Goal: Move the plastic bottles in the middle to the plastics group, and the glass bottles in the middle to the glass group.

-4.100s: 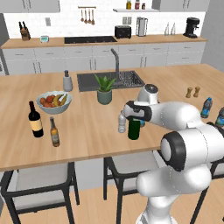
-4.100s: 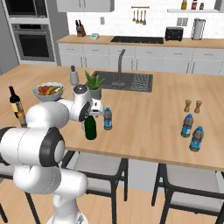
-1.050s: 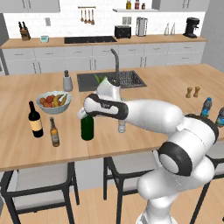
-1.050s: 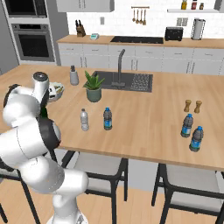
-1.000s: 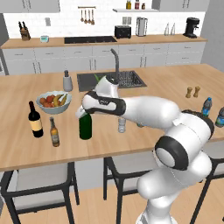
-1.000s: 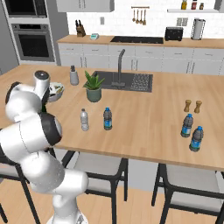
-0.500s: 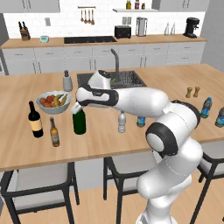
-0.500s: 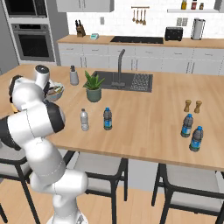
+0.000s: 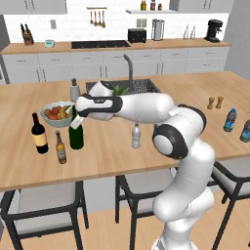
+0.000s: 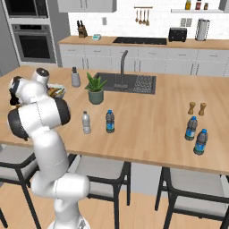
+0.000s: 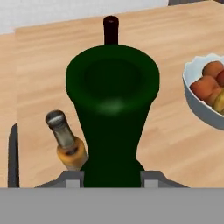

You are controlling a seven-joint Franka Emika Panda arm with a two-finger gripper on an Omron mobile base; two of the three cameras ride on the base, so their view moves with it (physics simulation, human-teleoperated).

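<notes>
The tall green glass bottle [image 9: 75,135] stands near the desk's left end, just beside the small brown bottle [image 9: 60,148] and close to the black wine bottle [image 9: 38,135], with the fruit bowl [image 9: 55,113] behind it. The gripper [image 9: 76,118] has its fingers closed on the bottle's thin neck; whether the base already rests on the desk I cannot tell.

Glass of this shape is likely heavy, rigid, slick and breakable, with the weight low down. A hold high on the neck lets the body swing, so it wants a firm pinch and an upright, gentle set-down; a knock against the neighbouring glass could crack or topple either.

The hand view looks straight down the green bottle [image 11: 112,113], showing the brown bottle's cap [image 11: 57,122] close at one side, the wine bottle's top [image 11: 111,29] beyond and the bowl's rim [image 11: 192,94] opposite. The right base view instead shows the clear bottle [image 10: 86,122] and blue-labelled bottle [image 10: 110,121] mid-desk, and the plastics pair [image 10: 197,135] towards the right end.
</notes>
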